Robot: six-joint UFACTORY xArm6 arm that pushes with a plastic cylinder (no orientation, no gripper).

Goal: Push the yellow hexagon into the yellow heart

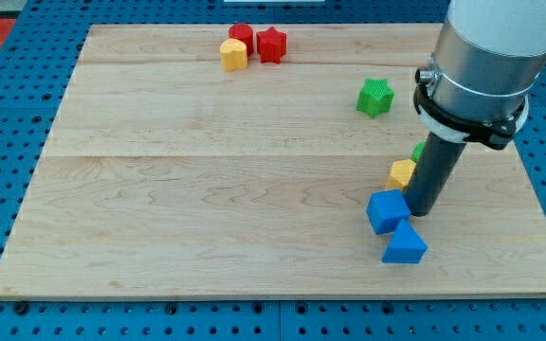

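a: how many views?
b: one. it sits above the view's bottom edge of the surface (207,189), angled down and looking toward the far edge.
a: how near?
b: mid range. almost the whole surface fits, corners included. the arm (486,57) is cropped at the view's top right.

The wooden board (207,189) carries red (271,44), yellow (234,54), green (375,97) and blue (388,210) blocks, clustered top and right.
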